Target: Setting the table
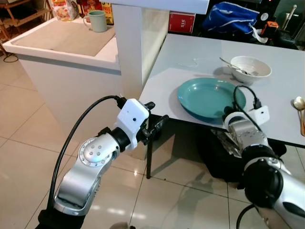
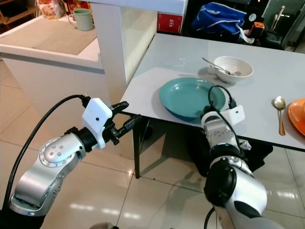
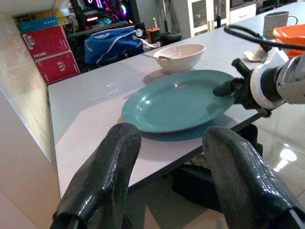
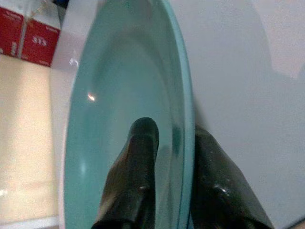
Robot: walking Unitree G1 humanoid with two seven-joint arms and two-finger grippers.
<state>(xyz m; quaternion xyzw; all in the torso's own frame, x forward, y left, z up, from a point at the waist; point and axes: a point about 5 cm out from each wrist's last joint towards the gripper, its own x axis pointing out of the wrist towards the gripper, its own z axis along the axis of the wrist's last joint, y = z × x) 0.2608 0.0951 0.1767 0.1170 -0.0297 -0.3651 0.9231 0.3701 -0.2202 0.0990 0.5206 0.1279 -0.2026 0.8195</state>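
Teal plate, glossy, shallow, round; right pincer clamps its rim; left pincer wide.

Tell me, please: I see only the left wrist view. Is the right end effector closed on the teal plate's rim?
Observer: Yes. In the right wrist view one finger lies on top of the teal plate, the other beneath its rim.
Operator: Where is the left end effector?
Observer: The left end effector hangs open beside the table corner, holding nothing.
Operator: Anything right of the plate?
Observer: A gold spoon beside an orange plate.
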